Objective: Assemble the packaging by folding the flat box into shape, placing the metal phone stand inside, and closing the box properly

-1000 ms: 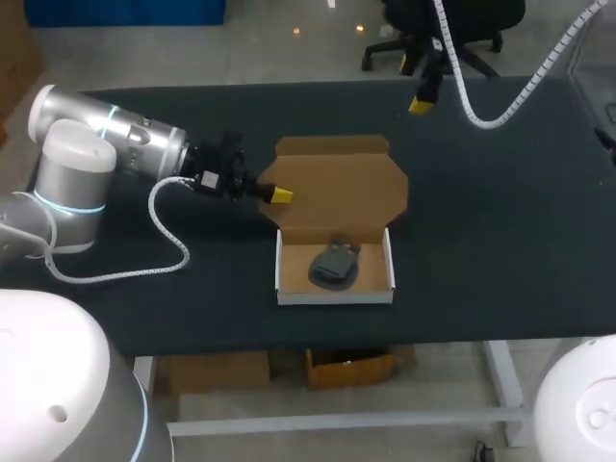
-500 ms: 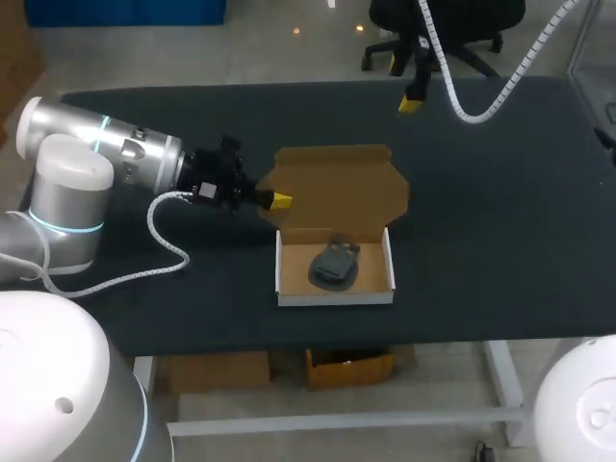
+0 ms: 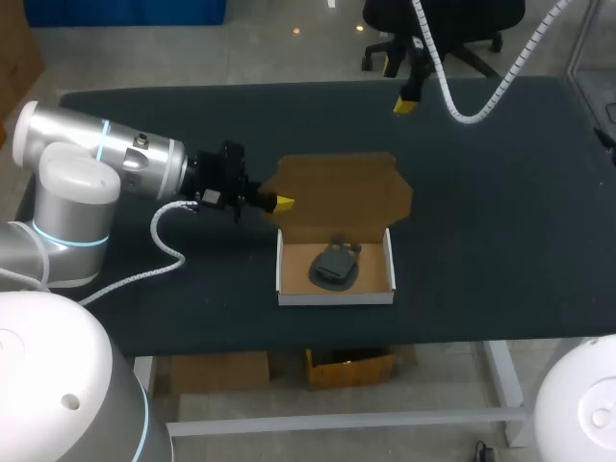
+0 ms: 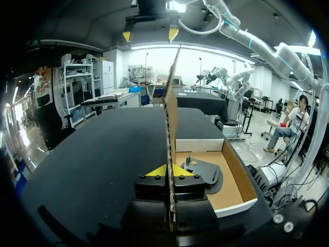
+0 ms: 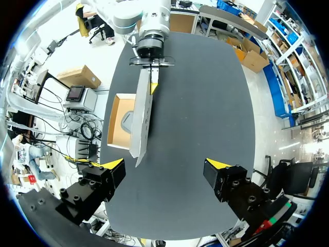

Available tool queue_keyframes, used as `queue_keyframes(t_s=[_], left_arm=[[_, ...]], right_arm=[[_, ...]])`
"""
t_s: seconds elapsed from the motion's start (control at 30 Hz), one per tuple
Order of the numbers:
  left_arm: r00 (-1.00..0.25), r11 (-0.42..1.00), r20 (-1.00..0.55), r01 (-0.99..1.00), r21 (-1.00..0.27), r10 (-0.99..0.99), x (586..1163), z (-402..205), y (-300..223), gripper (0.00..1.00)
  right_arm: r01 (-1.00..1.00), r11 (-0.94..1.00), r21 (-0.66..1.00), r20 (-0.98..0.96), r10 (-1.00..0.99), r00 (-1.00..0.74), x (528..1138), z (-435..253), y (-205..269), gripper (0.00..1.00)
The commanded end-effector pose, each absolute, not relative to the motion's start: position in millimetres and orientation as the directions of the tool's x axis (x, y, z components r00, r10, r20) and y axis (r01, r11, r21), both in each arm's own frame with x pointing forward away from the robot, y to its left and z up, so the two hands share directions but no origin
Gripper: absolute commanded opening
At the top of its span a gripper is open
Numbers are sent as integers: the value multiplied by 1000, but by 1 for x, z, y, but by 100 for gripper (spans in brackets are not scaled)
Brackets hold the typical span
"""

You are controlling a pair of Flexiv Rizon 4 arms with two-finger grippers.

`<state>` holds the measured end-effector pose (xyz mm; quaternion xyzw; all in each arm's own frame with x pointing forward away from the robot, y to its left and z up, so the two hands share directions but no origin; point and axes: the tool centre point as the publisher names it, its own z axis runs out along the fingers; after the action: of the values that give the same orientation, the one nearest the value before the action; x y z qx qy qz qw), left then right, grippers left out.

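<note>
On the table [image 3: 500, 192], left hand [image 3: 282, 202] pinches the box lid [image 3: 342, 188] (stand [image 3: 334, 265] inside).

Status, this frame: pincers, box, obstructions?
Left pincer shut on brown cardboard lid, raised near upright. Right pincer open, away from the box. Dark metal phone stand inside white box tray. Nothing blocking the lid.

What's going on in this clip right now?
The left tool is shut on the side edge of the lid, holding it raised. The phone stand lies in the open box tray. The right tool hangs open high over the table, touching nothing.
</note>
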<state>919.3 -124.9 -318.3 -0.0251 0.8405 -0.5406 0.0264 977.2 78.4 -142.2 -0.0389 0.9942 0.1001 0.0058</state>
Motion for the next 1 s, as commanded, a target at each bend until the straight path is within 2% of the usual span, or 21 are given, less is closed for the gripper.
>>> queue_keyframes(t_s=[0.03, 1.0], left_arm=[[-995, 411, -40, -1, -911, -89, 914, -318, -125, 0], [-986, 417, -136, 84, -905, -95, 907, -315, -125, 0]], right_arm=[[-82, 977, 197, -11, -81, -997, 979, -140, 79, 100], [-61, 984, 169, -38, -55, -998, 975, -141, 95, 100]])
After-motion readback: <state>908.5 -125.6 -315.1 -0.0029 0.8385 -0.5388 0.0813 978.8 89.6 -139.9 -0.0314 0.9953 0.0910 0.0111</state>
